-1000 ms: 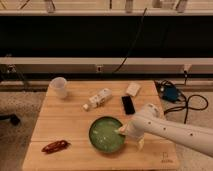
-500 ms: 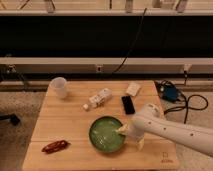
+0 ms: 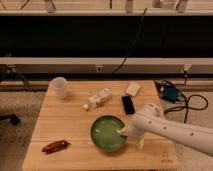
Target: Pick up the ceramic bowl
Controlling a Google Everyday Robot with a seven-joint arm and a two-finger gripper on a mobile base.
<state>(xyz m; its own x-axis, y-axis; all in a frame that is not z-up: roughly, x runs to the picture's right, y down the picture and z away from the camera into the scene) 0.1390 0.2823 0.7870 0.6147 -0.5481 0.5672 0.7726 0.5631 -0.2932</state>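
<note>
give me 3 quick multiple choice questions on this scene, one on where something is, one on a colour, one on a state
1. Where is the hand?
A. at the right rim of the ceramic bowl, as the camera sees it
B. at the far left of the scene
C. out of view

2. What colour is the ceramic bowl?
A. red
B. green
C. blue

3. How is the white bottle placed?
A. upright
B. inside the bowl
C. lying on its side

Answers:
1 A, the hand sits against the bowl's right edge.
2 B, the bowl is glossy green.
3 C, the bottle lies flat on the wooden table beyond the bowl.
</note>
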